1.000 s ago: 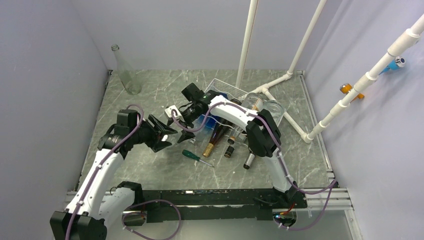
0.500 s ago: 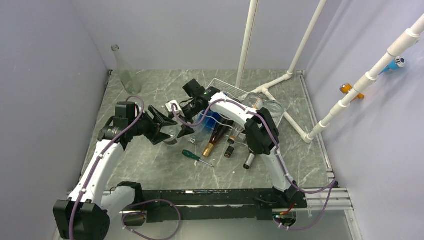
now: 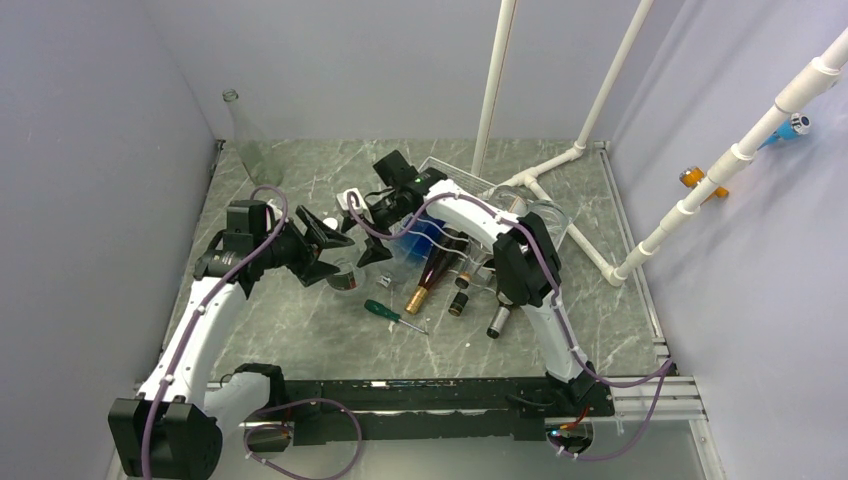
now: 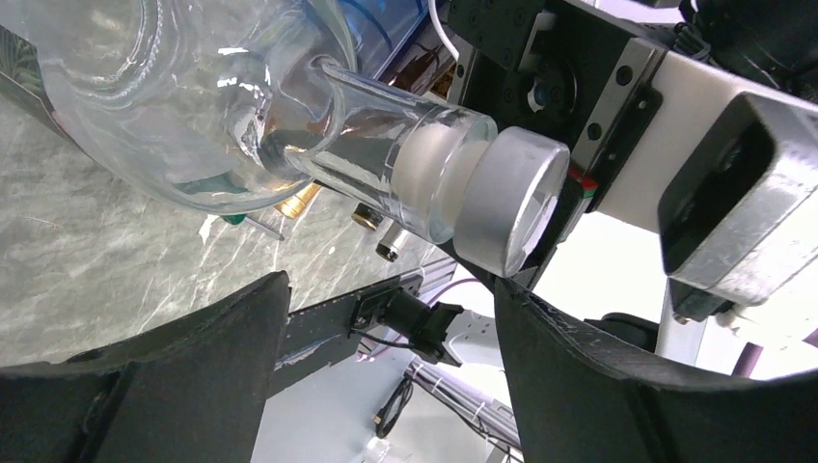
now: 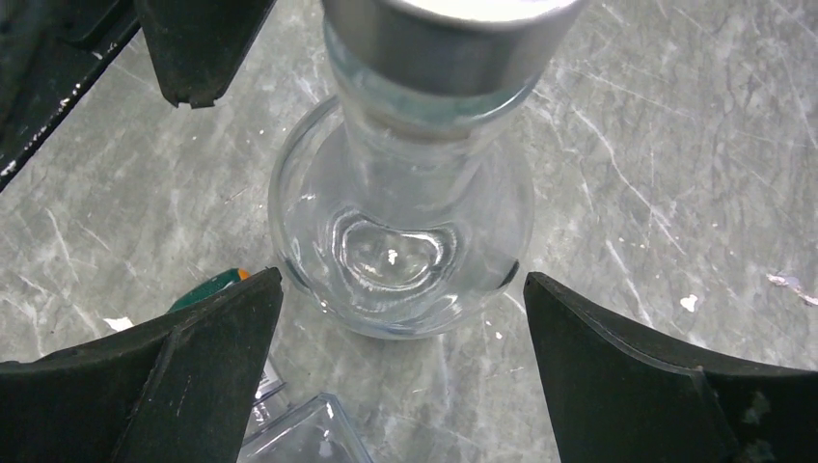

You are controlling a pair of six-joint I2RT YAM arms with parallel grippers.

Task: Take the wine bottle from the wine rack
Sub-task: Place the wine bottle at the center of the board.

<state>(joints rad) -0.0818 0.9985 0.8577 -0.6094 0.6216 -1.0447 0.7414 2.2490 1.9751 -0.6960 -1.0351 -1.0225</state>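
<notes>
A clear round-bodied bottle with a silver cap stands on the table left of the white wire wine rack. It also shows in the left wrist view and, from above, in the right wrist view. My left gripper is open just left of it, with the capped neck beyond its fingertips. My right gripper is open just right of the bottle, fingers wide on either side and not touching it. The rack holds a dark bottle and a blue one.
A tall clear bottle stands at the back left corner. A green-handled screwdriver lies in front of the rack. White pipes run behind and to the right of the rack. Small bottle necks stick out of the rack's front.
The right gripper has barely moved, still open beside the clear bottle. The left gripper has barely moved, close beside the bottle.
</notes>
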